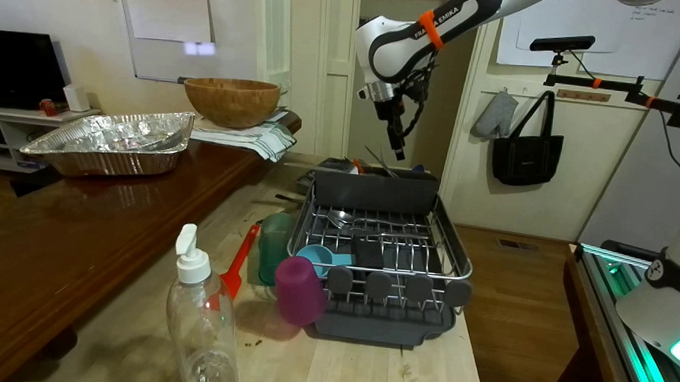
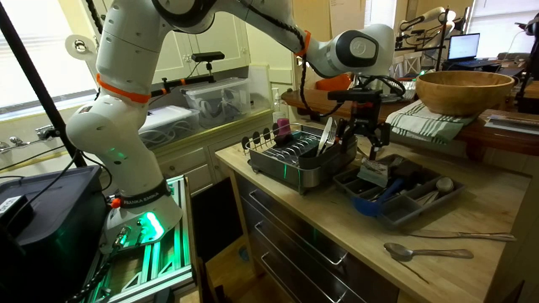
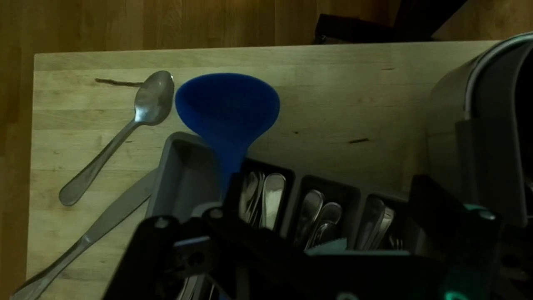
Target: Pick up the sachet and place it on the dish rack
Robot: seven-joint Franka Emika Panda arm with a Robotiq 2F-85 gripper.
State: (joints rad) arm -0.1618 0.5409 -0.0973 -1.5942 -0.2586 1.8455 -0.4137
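Observation:
The sachet (image 2: 374, 172) is a small pale, greenish-white packet with a faint darker print, lying on the grey cutlery tray (image 2: 452, 194) in an exterior view. In the wrist view only a pale green jagged edge of the sachet (image 3: 329, 246) shows; my gripper hides the rest. My gripper (image 3: 327, 187) is open, its dark fingers wide apart with nothing between the tips. It hangs above the tray, over the sachet, in an exterior view (image 2: 360, 150); it also shows edge-on (image 1: 399, 153). The dish rack (image 1: 454, 235) is dark grey with wire tines, beside the tray (image 2: 278, 168).
A blue ladle (image 3: 227, 104) leans over the tray's edge. A spoon (image 3: 154, 100) and a knife (image 3: 112, 216) lie on the counter. A magenta cup (image 1: 298, 291) and pump bottle (image 1: 202, 329) stand by the rack. Upright cutlery (image 2: 326, 136) rises from the rack's end near my gripper.

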